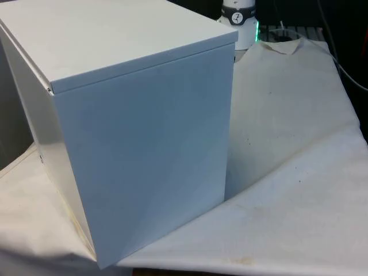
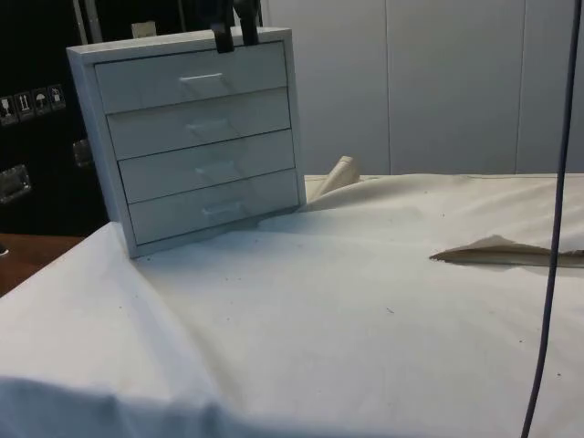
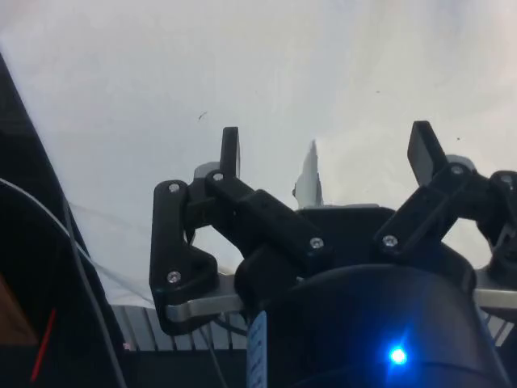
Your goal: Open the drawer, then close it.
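Fingers (image 3: 323, 149) spread apart, gripping nothing; one chest (image 2: 196, 137), four drawers shut.

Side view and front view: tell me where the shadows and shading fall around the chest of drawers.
Side view: the chest of drawers casts a soft shadow on the white cloth at its base. Front view: its blank side looks bluish, shading the cloth beside it on the front view's right.

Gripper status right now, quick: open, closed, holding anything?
Gripper: open, fingers spread apart, nothing between them. In the side view it hangs at the top front edge of the chest of drawers, whose drawers are all shut.
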